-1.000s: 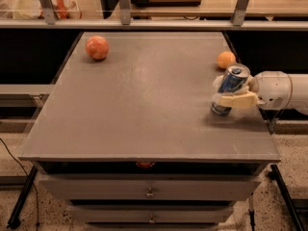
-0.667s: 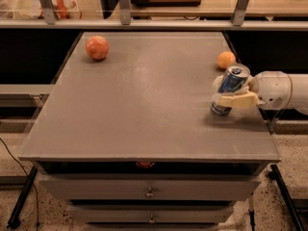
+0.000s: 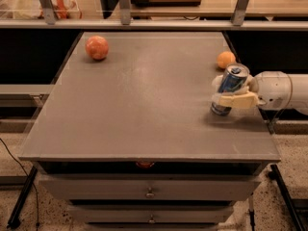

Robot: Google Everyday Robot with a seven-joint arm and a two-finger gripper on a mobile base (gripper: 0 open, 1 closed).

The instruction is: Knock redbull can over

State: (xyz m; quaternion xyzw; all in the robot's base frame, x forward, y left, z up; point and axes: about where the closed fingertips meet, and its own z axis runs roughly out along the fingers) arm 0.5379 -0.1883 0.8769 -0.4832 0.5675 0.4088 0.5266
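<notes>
The redbull can [image 3: 229, 88] is a slim blue-and-silver can at the right side of the grey table [image 3: 144, 100]. It leans with its top toward the right, its base on the table. My gripper [image 3: 231, 94] comes in from the right edge on a white arm. Its pale fingers [image 3: 239, 101] are around the can, one in front and one behind it.
An orange-red fruit [image 3: 97, 47] lies at the table's far left. A smaller orange fruit [image 3: 225, 59] lies at the far right, just behind the can. The table's right edge is close beside the can. Drawers [image 3: 150, 192] sit below the front edge.
The can and gripper stand much as before; the can is still tilted to the right. Both fruits have not moved.
</notes>
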